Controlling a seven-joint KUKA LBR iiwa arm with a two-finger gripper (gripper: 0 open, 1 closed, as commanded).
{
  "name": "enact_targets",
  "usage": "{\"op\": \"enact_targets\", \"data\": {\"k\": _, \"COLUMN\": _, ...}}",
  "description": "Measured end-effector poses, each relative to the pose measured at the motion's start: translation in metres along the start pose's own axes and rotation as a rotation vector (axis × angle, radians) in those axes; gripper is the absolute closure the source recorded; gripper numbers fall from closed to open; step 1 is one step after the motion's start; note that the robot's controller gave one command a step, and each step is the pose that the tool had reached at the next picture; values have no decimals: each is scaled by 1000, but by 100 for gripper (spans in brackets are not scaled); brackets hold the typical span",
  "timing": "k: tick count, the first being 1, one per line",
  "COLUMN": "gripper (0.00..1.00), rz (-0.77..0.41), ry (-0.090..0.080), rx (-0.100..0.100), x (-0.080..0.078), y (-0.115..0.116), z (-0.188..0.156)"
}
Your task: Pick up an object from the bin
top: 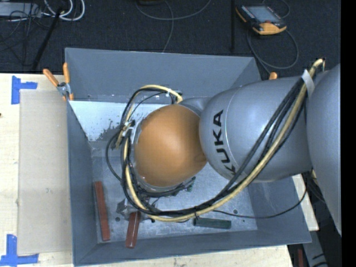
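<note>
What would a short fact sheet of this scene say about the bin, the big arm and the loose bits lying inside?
bin: grey metal bin, sloped walls
arm: grey arm reaching in from the right
wrist: orange cover over the bin's middle, cables looped around it
left floor: long red-brown stick, shorter red-brown piece to its right
lower floor: dark green bar
held thing: cannot tell
</note>
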State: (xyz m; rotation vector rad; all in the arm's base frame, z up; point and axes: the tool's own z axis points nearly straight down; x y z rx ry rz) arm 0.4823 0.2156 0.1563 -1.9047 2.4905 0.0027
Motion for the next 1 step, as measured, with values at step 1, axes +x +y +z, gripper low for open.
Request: {"op": "enact_targets", "data": {"k": 1, "gripper": 100, "rz": 40, "ry": 1, "rx": 4, "x": 7, "y": -14, "z": -73}}
